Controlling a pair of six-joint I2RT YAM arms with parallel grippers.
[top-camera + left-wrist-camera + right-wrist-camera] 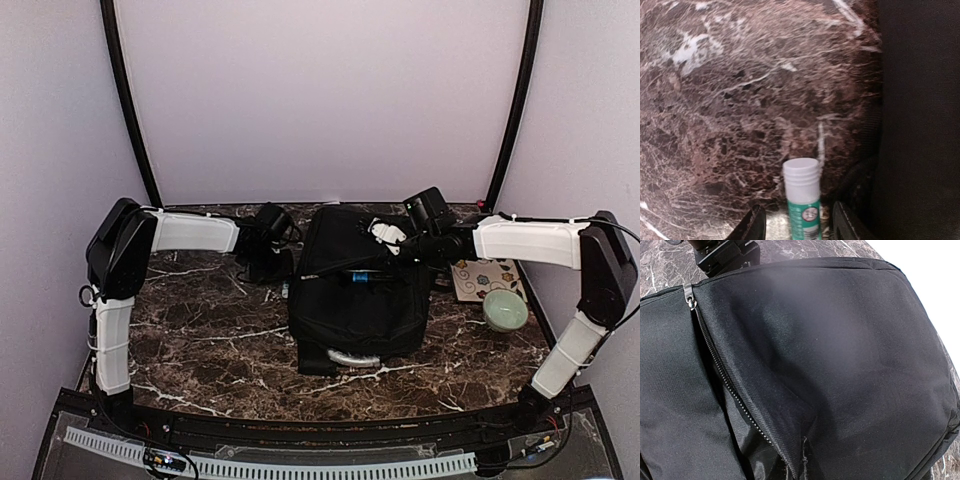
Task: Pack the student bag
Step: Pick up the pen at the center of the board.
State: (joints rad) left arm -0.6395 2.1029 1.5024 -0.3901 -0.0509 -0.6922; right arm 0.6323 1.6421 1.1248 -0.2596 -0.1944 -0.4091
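The bag [360, 290] is laid centrally on the table [200, 340]. A glue stick [801, 185] is seen between the parted jaws of the left gripper [799, 215], not grasped. The right gripper [400, 238] is closed at the bag's far end.

A white-capped tube [802, 200] with a green label sits between the left pincer's [799, 224] parted fingers, touching neither, above the marble worktop [740, 100]. The black bag [920, 125] fills the right side.
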